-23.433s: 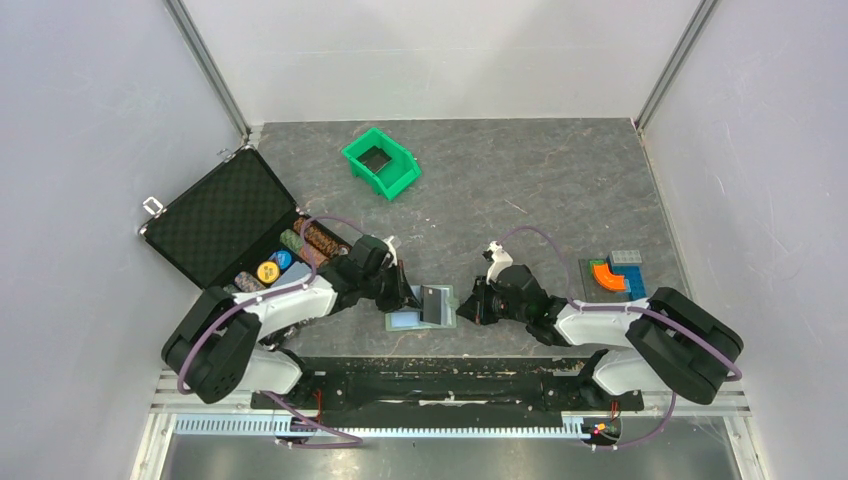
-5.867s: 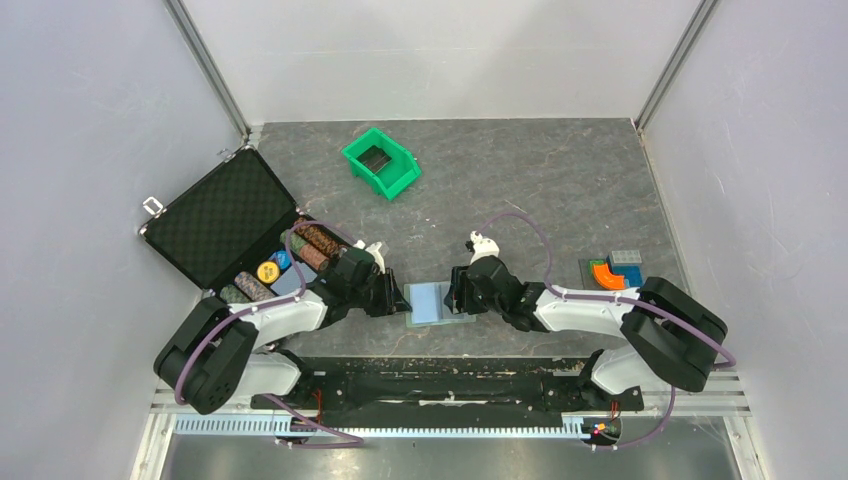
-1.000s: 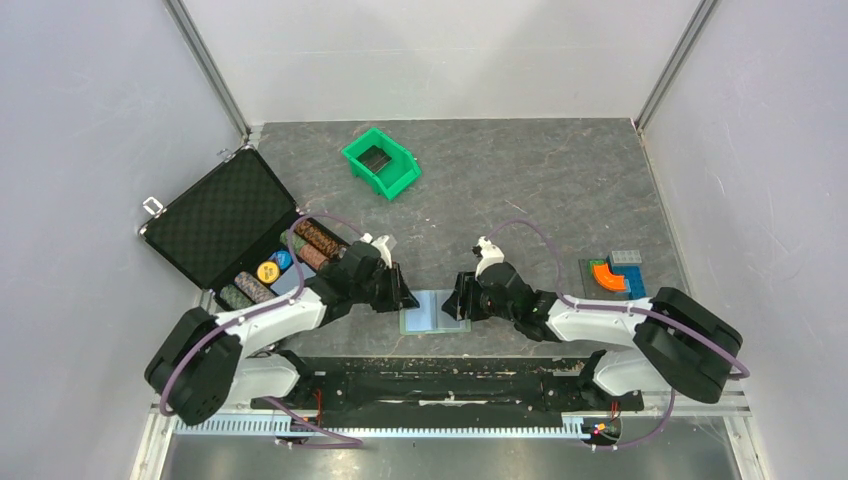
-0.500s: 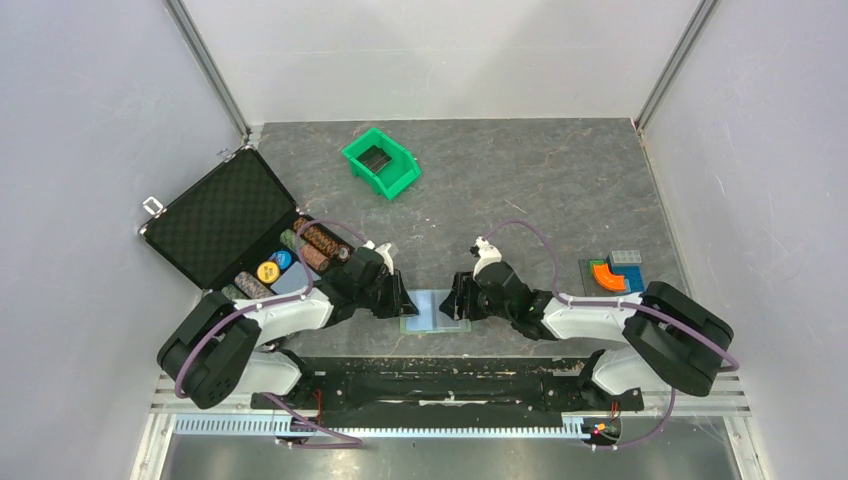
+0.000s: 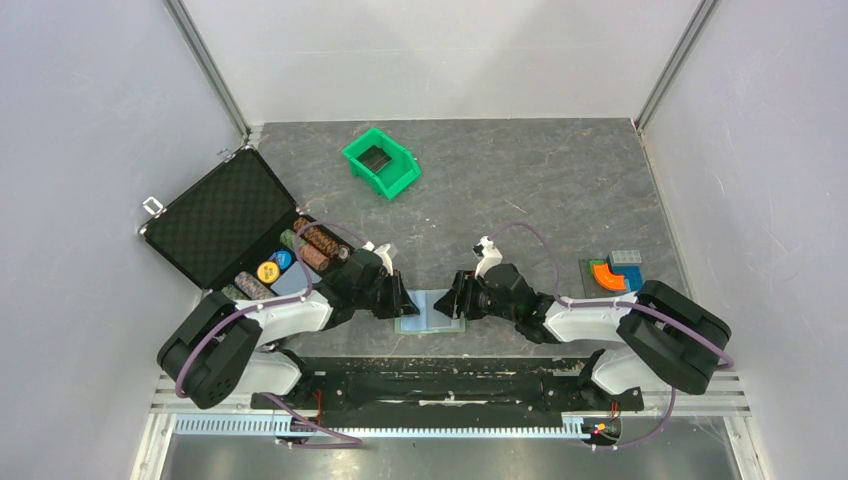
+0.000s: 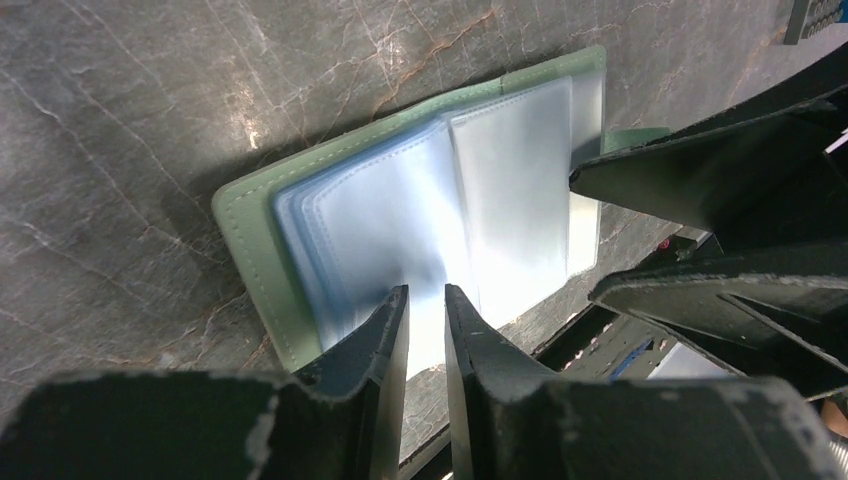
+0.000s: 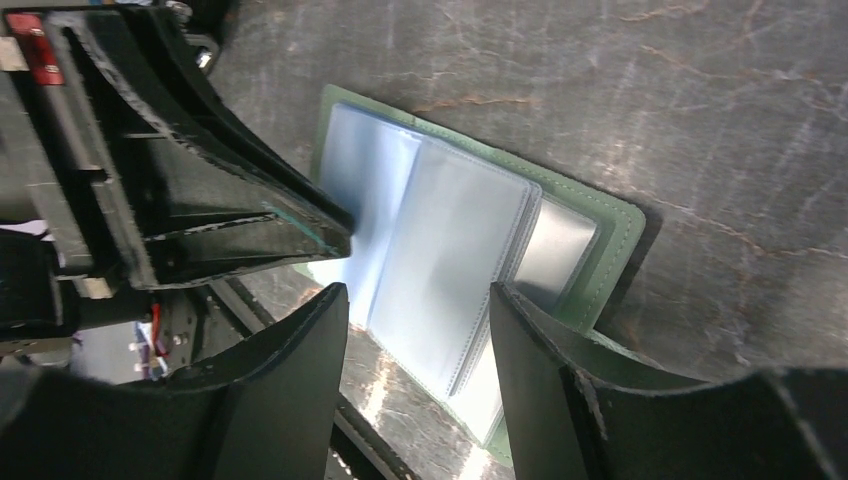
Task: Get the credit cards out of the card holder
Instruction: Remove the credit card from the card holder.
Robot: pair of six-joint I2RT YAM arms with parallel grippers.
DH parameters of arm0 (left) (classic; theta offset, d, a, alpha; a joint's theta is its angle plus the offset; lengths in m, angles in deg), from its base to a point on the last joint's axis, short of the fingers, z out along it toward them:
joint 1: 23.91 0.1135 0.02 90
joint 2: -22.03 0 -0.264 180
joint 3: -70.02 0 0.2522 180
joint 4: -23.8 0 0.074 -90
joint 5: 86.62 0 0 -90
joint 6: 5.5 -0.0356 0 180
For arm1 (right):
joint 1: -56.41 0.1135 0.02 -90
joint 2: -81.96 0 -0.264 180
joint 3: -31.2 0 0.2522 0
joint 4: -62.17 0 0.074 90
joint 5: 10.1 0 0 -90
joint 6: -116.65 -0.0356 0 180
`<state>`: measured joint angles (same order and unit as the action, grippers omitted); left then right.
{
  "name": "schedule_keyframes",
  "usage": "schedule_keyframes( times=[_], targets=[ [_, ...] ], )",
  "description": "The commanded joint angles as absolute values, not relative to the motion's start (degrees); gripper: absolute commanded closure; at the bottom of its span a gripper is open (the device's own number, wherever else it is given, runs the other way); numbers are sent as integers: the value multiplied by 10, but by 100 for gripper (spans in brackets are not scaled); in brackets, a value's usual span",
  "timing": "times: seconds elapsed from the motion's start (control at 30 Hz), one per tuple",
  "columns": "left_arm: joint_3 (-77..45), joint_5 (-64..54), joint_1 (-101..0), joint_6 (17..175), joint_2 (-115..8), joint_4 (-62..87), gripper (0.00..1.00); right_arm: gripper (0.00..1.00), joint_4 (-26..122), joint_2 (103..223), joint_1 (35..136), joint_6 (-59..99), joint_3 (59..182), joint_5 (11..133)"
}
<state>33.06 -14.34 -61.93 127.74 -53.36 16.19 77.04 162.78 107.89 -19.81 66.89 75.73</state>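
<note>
**Open card holder lies between both grippers at the table's near edge**

Top view: the card holder (image 5: 431, 316) lies spread flat at the middle of the near edge of the grey stone-patterned table (image 5: 520, 190). The left gripper (image 5: 401, 299) meets its left side and the right gripper (image 5: 454, 301) its right. By the left edge a black case (image 5: 214, 214) stands open, its lid foam-lined, with rows of poker chips (image 5: 292, 256) in its tray. Toward the far edge, left of centre, a green bin (image 5: 381, 163) holds something dark and flat, too small to name. Near the right edge sit coloured blocks (image 5: 614, 271).

Left wrist view: the holder's green cover (image 6: 243, 228) frames a stack of pale blue clear sleeves (image 6: 505, 165). The left gripper's fingers (image 6: 383, 338) are drawn nearly together, with a narrow slit between them at the sleeves' near edge. Whether they pinch a sleeve I cannot tell. One right finger (image 6: 680, 172) touches the sleeves' far side.

Right wrist view: the right gripper's fingers (image 7: 300, 345) stand wide apart, straddling the sleeves without clamping them. The left gripper's tip rests on the far sleeve. Whether the credit cards sit in the sleeves cannot be told.
</note>
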Motion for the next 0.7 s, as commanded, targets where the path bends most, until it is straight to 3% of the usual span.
schedule_keyframes(
  times=[0.0, 0.43, 0.67],
  targets=[
    [342, -126, -622, 1284, -545, 153, 73, 44, 862, 1624, 1084, -226, 663, 713],
    [344, -131, -623, 1291, -535, 153, 73, 45, 894, 1639, 1084, -241, 671, 689],
    [309, -88, -622, 1285, -471, 64, 71, 47, 894, 1645, 1084, -241, 679, 683]
  ],
)
